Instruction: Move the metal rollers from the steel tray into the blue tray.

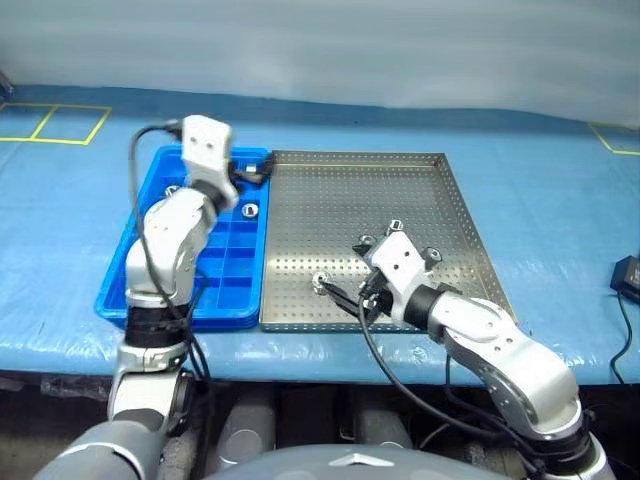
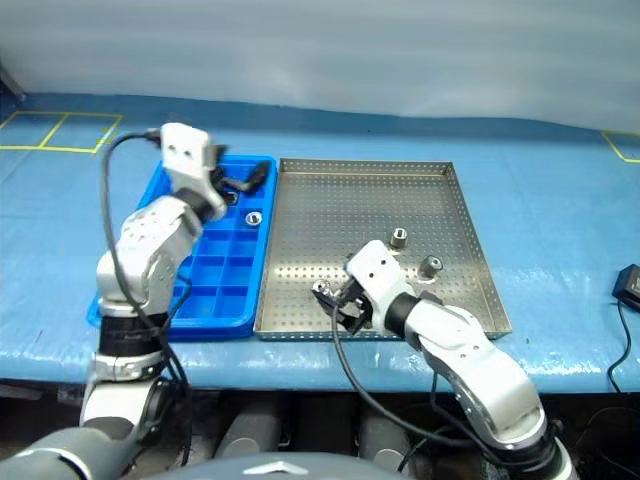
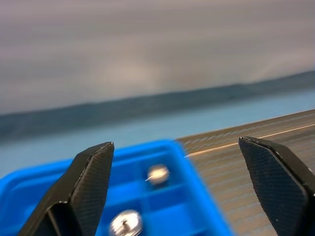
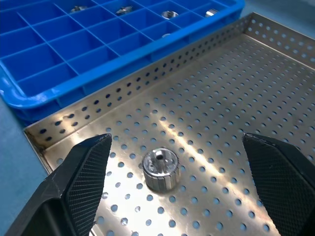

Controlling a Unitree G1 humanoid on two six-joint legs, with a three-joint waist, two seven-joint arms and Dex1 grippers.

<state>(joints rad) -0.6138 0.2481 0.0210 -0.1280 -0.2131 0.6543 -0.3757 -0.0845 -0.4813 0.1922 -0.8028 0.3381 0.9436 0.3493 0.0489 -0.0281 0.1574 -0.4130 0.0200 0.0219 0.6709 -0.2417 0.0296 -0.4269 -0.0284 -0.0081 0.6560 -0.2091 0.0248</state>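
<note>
The steel tray (image 1: 330, 200) lies in the middle of the blue table, with the blue tray (image 1: 232, 272) touching its left side. Three metal rollers (image 1: 396, 228) (image 1: 432, 255) (image 1: 320, 284) stand on the perforated floor. My right gripper (image 1: 345, 297) hangs low over the tray's front, open, with the nearest roller (image 4: 160, 168) just ahead between its fingers and untouched. My left gripper (image 1: 255, 172) hovers open and empty over the blue tray's far right corner. Rollers (image 1: 249, 210) (image 3: 158, 173) sit in the compartments there.
A black box (image 1: 628, 272) with a cable lies at the table's right edge. Yellow tape lines (image 1: 60, 125) mark the far left of the table. The arm's black cable (image 1: 385, 370) hangs in front of the table edge.
</note>
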